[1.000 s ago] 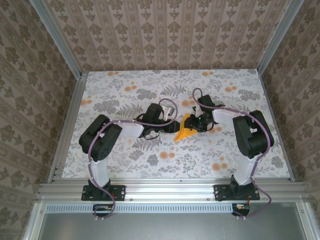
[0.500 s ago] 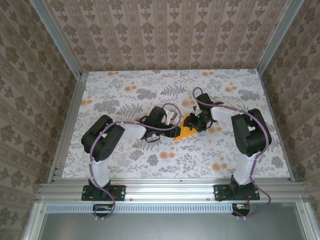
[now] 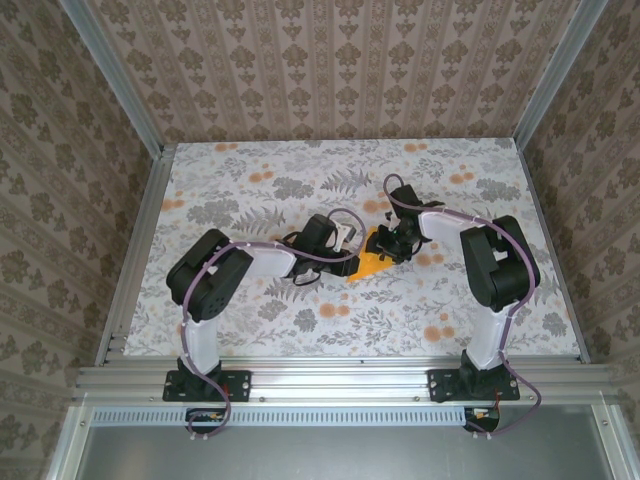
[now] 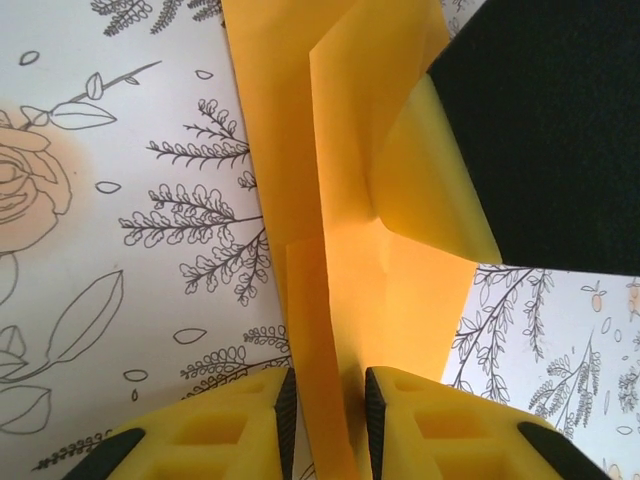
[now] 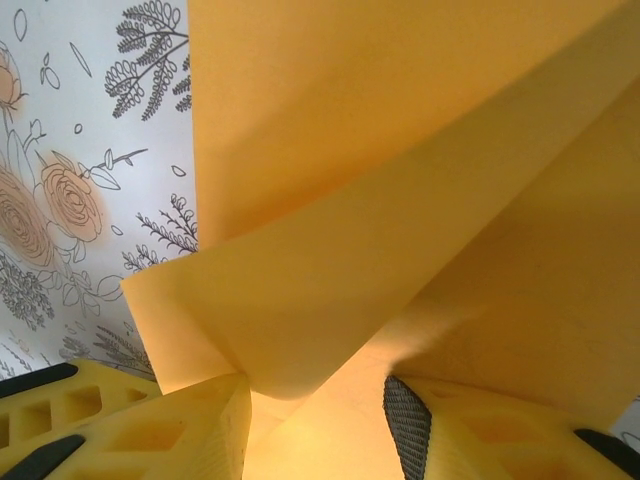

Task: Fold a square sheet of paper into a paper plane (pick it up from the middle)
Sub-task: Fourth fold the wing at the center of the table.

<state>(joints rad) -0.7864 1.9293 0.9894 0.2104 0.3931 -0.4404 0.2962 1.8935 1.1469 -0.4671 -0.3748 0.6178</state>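
Hidden: from above, the black wrists cover part of the sheet of paper [image 3: 370,266]. In the left wrist view a black block [image 4: 540,130] hides its upper right part, and the frame edges crop it in both wrist views.
Paper place: near the middle of the counter [image 3: 250,180], slightly toward the right edge, between the two hands.
Paper make: thin, matte orange-yellow, with sharp creases, layered flaps and one upright ridge.
Counter cover: white cloth [image 4: 130,230] with grey leaf drawings and pale orange flowers.
Left hand [image 4: 328,400]: yellow ribbed fingers [image 4: 220,435], jaws drawn narrow and closing around the upright ridge.
Right hand [image 5: 318,400]: jaws partway apart with a fold lying in the gap; whether the pads press on it cannot be told.
Count: one sheet, two hands, two fingers on each.
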